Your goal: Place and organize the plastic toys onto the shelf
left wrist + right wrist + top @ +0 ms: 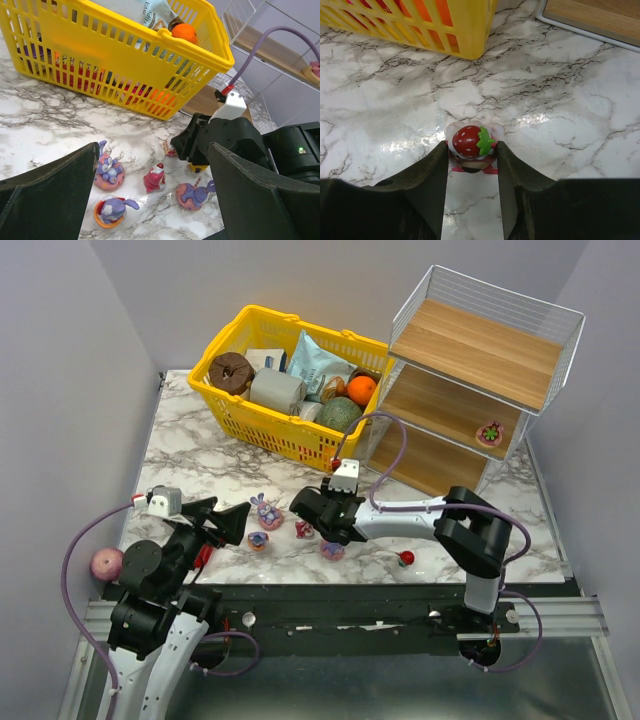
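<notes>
right gripper point(471, 152) pinches strawberry-topped toy point(469, 140) from both sides, toy on marble table point(560, 125), shelf point(470, 345) well apart | left gripper point(153, 150) wide open, empty, over other toys point(107, 172) | advice: confirm centred hold, lift straight up before swinging shelfward

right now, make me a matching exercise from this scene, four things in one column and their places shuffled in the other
Things:
1. strawberry toy
2. orange
3. pink toy
4. red toy

Places:
A. in the basket
B. on the shelf, middle board
C. in the right gripper
D. on the table, near edge

Pairs: 1-C, 2-A, 3-B, 4-D
</notes>
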Controlling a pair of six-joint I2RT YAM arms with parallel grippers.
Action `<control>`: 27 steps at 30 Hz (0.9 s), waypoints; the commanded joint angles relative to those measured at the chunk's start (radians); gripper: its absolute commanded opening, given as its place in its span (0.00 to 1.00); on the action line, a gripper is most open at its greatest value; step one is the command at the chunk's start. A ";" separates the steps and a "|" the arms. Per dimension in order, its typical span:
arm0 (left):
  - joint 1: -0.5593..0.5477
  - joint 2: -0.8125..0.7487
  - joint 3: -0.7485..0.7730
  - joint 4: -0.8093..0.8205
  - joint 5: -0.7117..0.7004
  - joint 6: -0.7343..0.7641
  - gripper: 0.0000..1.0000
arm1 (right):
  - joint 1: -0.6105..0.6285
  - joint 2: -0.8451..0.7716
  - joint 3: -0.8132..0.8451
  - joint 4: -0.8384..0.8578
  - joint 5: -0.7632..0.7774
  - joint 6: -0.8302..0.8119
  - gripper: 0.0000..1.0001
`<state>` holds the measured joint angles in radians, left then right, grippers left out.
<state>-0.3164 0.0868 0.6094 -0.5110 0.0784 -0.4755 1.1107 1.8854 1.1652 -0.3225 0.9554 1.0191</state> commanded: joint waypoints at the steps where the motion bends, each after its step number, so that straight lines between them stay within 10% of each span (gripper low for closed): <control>1: -0.003 -0.016 -0.005 0.011 -0.011 0.008 0.99 | -0.005 -0.100 -0.041 0.065 0.023 -0.046 0.05; 27: -0.003 -0.021 -0.005 0.002 -0.045 0.006 0.99 | 0.034 -0.675 0.002 -0.300 0.034 -0.220 0.01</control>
<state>-0.3164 0.0792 0.6090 -0.5114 0.0589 -0.4751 1.1400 1.2575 1.1007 -0.5049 0.8829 0.8505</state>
